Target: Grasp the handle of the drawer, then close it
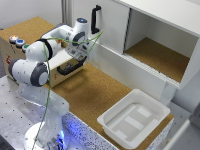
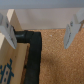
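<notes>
Item: 1 arm (image 1: 35, 65) over a cork worktop (image 1: 92, 95). Gripper (image 1: 80, 56): jaws spread wide, holding nothing; 1 finger (image 2: 8, 31) just above the handle (image 2: 31, 45), the other well clear over cork. Drawer (image 1: 67, 62): pulled out of the wooden box (image 1: 22, 42), black handle on its plywood front. Nearby: white cabinet (image 1: 150, 35), white tub (image 1: 132, 117).

White rounded arm (image 1: 37, 62) with grey-black joint bands – a green cable (image 1: 50, 85) trailing along it – pale jaws
</notes>
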Robot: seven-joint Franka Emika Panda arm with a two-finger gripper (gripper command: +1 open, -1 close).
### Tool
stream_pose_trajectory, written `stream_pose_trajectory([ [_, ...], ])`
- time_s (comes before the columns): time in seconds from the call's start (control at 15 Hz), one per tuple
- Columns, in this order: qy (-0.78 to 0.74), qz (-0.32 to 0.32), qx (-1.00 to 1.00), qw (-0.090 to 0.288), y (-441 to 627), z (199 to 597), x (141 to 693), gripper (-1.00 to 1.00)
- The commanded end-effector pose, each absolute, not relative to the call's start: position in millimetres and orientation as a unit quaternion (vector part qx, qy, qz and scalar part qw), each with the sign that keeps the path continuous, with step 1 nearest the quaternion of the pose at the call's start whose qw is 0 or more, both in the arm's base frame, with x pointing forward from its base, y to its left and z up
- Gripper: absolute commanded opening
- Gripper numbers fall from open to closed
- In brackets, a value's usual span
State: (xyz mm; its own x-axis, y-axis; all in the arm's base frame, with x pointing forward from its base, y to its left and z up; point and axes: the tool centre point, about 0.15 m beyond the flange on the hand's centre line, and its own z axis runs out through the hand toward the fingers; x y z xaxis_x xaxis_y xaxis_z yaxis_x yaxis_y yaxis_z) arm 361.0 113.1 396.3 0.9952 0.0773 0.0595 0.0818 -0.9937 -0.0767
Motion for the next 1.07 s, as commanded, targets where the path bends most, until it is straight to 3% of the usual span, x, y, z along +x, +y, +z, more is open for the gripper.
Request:
stream_pose_trajectory([
  [0.0, -0.035, -0.007, -0.997, 0.07, 101, 356, 325, 1.0],
  [0.47, -0.028, -0.07, -0.993, 0.096, 126, 323, 306, 1.0],
  [1.0, -0.002, -0.059, -0.991, 0.124, 138, 307, 344, 1.0],
])
